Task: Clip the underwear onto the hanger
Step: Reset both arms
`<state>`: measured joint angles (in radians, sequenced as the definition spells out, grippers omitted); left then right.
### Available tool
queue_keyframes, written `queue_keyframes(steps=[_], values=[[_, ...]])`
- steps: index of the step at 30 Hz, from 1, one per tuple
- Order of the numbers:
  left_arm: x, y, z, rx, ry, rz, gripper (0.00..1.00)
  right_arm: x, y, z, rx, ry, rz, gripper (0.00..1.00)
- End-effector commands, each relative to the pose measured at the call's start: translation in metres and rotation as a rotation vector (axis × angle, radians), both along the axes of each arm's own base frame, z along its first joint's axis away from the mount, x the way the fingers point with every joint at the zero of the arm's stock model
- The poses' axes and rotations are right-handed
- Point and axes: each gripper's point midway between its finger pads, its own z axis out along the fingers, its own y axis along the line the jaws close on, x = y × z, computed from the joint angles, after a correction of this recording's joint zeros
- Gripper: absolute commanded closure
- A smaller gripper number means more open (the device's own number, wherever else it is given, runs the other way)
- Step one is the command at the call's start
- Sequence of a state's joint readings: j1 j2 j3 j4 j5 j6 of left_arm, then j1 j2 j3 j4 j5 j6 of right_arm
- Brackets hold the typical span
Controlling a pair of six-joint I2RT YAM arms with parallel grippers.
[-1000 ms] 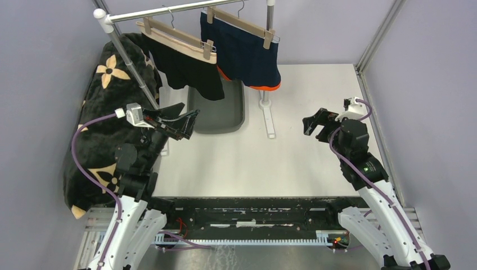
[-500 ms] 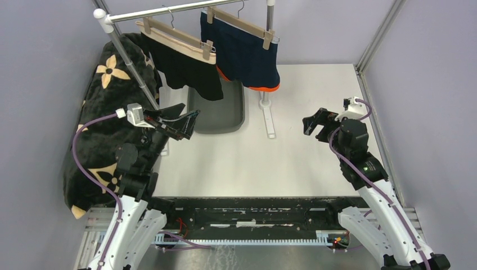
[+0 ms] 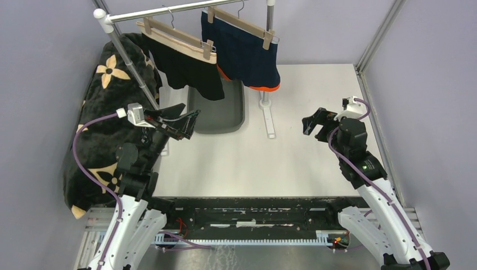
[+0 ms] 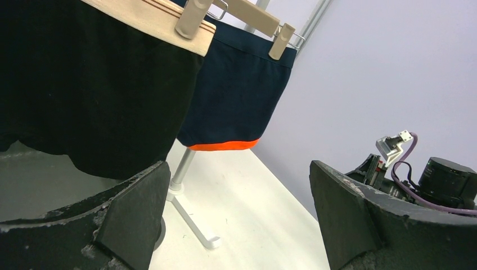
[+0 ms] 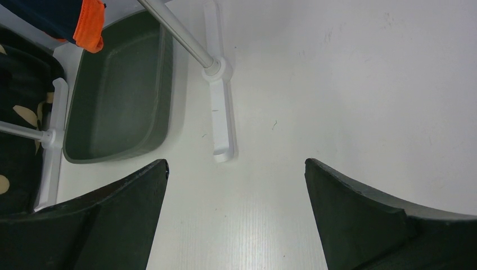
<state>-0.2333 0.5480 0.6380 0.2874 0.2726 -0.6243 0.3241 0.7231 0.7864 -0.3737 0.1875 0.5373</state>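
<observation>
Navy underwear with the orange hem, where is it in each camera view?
Top external: navy underwear hangs top centre, right of the black pair.
Left wrist: navy underwear upper middle, behind the black pair.
Right wrist: navy underwear top-left corner, lower edge only.
Shared landmark: white rack foot.

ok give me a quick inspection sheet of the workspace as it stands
surface: white table, no spills seen
job's things: black underwear and navy underwear with orange hem, each clipped to a wooden hanger on the rail
clutter: grey tray below the garments; patterned blanket at the left edge
claws: left claw open, holding nothing; right claw open, holding nothing
cables: purple cables run along both arms, no snag seen
surroundings: grey walls, nothing else seen
</observation>
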Motion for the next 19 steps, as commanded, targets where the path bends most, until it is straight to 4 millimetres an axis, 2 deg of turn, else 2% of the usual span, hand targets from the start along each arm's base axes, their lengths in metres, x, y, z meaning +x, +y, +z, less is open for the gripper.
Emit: queue_keyframes(steps=[1,11,19], values=[[-0.006,-0.003,0.013,-0.043,-0.027,-0.029,0.01,0.005,-0.001,0.01,0.014,-0.044,-0.016,0.0],[-0.005,-0.001,0.013,-0.044,-0.028,-0.019,0.01,0.019,-0.002,-0.003,0.0,0.045,-0.055,0.0],[-0.006,0.0,0.012,-0.047,-0.028,-0.017,0.01,0.012,0.017,0.006,0.031,-0.01,0.065,0.0]])
